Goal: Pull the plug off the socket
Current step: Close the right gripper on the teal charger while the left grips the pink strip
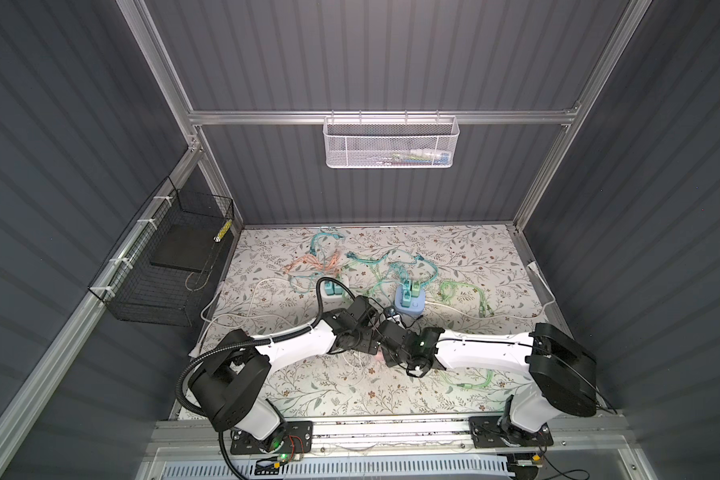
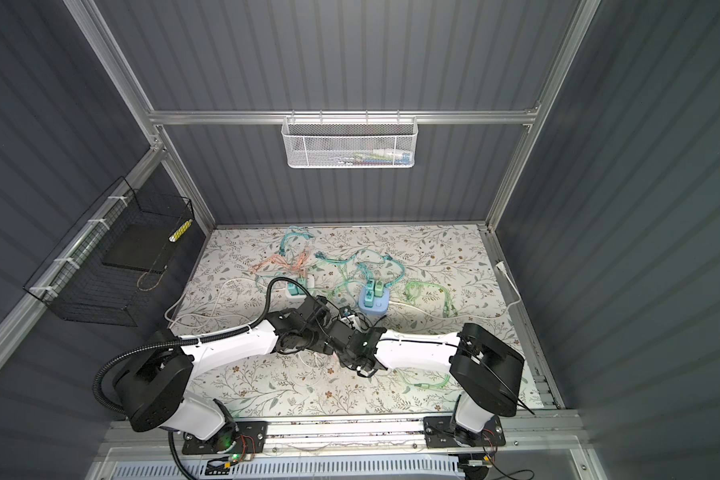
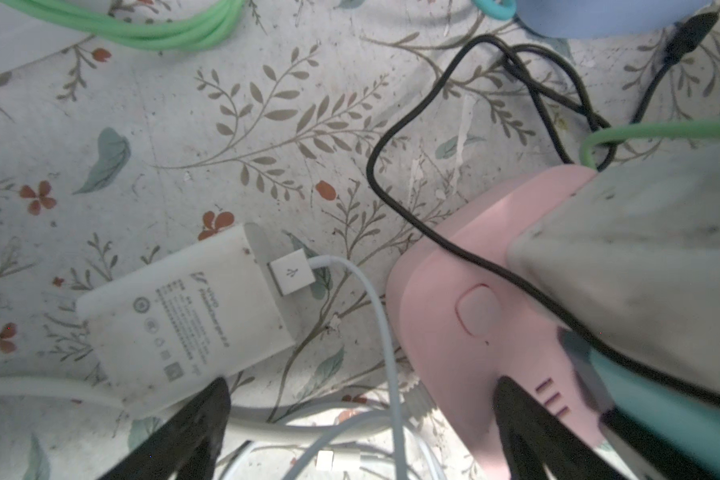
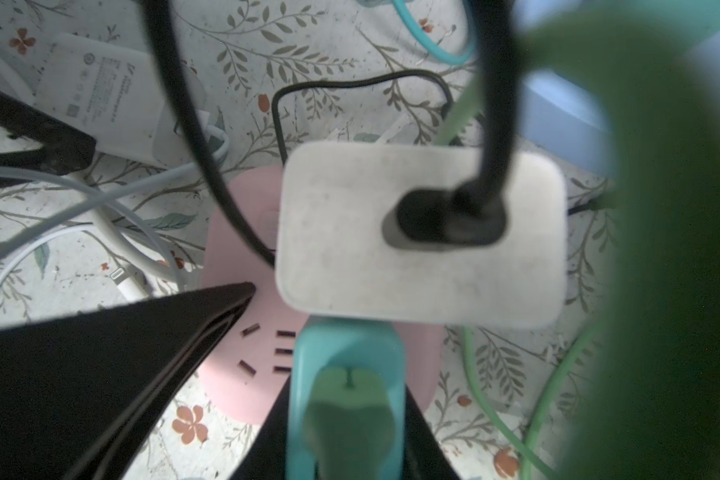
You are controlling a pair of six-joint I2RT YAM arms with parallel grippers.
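Note:
A pink socket [image 4: 242, 216] lies on the floral table. A teal plug [image 4: 346, 353] with a green cable sits in it. Beside it is a white adapter [image 4: 391, 249] with a black cable. My right gripper [image 4: 346, 399] is shut on the teal plug, one black finger on each side. The plug [image 3: 641, 395] also shows in the left wrist view beside the socket [image 3: 454, 270]. My left gripper [image 3: 362, 386] is open, one finger [image 3: 516, 415] over the socket's edge and the other near a loose white charger [image 3: 175, 316]. In both top views the two wrists meet mid-table and hide the socket.
White cables [image 3: 387, 353] run between the left fingers. A blue socket block [image 1: 409, 301] and a white one [image 1: 333, 289], both with teal plugs, stand just behind. Coloured cables [image 1: 371, 266] sprawl farther back. A black wire basket [image 1: 163, 266] hangs on the left wall.

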